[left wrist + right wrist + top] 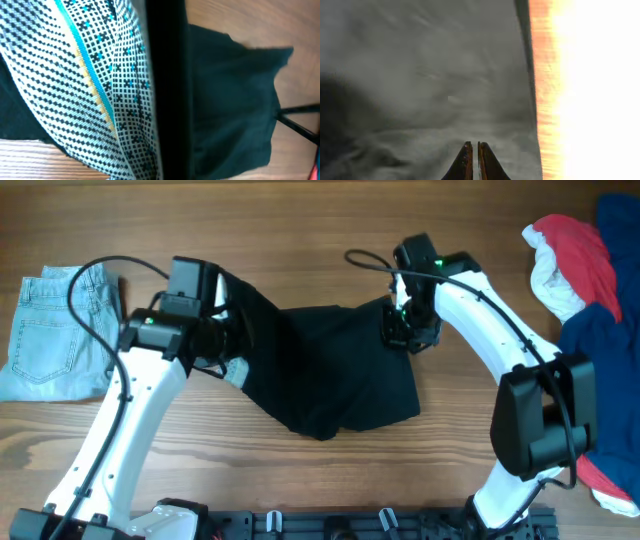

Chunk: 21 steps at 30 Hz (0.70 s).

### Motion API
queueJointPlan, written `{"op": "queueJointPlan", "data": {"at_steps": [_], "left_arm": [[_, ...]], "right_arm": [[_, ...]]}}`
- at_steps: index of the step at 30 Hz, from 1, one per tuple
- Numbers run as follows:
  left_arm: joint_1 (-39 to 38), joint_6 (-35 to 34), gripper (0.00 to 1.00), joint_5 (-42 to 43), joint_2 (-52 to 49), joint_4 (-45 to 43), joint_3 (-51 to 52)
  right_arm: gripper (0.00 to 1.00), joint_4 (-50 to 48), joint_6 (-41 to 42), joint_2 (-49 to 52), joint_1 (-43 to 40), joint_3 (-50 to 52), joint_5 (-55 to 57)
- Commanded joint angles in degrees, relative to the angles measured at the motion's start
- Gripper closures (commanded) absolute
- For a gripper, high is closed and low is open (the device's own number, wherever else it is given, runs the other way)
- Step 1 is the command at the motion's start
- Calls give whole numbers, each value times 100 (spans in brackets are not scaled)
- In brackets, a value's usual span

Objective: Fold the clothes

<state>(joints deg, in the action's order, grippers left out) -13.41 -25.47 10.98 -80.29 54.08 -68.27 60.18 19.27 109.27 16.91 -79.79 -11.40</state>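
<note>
Leftmost, light-blue denim shorts (55, 330) are found lying flat on the wooden bench (300, 240), well apart from the other garments. Next to them the left arm (130, 410) is seen reaching up from the near edge. The left jaws are hidden under cloth in the overhead view, but they are pressed together on the left edge of the black shorts (330, 380), which is lifted off the bench at that point. A patch of pale inner lining (237, 368) is exposed just below the grip. In the left wrist view this lining (75, 75) is pressed close to the lens and shows a black-and-white check with a teal stripe, with the black cloth (230, 100) beyond it. The black shorts are held across the middle of the bench, drawn between both arms, with the lower part resting on the wood. At their upper right corner the right jaws are closed tight, pinching the cloth; in the right wrist view the fingertips (467, 160) are seen almost touching against dark fabric. At far right, red, white and navy garments (585, 280) are heaped, partly behind the right arm (540, 410).
</note>
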Motion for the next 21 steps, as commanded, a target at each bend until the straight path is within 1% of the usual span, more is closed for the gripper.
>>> {"op": "queueJointPlan", "data": {"at_steps": [1, 4, 7, 12, 14, 15, 16, 17, 18, 19, 21], "left_arm": [[-555, 278, 96, 70, 59, -138, -142], [-988, 278, 96, -35, 26, -289, -138], [-1410, 251, 96, -33, -70, -507, -138], [-1945, 59, 94, -35, -409, -898, -138], [-2177, -20, 90, -33, -680, -1093, -138], [-2249, -151, 86, -28, -776, -1165, -138], [-2312, -275, 80, -26, -850, -1241, -138], [-2411, -356, 62, 7, -918, -1357, -138], [-2500, -352, 52, 129, -933, -1467, -140], [-2581, -352, 48, 372, -925, -1613, -140], [-2612, -348, 46, 487, -850, -1707, -157]], "right_arm": [[93, -354, 63, 44, 15, 658, 153], [91, -896, 68, 55, 15, 1226, 153], [90, -1307, 72, 129, 15, 1687, 151], [91, -1453, 175, 142, 15, 1923, 146], [91, -1449, 173, 142, 15, 1932, 122], [91, -1453, 175, 142, 15, 1932, 122], [91, -1458, 175, 142, 15, 1932, 122], [91, -1460, 173, 142, 15, 1932, 125], [91, -1456, 177, 142, 15, 1932, 122], [91, -1456, 192, 142, 15, 1932, 107], [96, -1453, 192, 142, 15, 1932, 28]]}}
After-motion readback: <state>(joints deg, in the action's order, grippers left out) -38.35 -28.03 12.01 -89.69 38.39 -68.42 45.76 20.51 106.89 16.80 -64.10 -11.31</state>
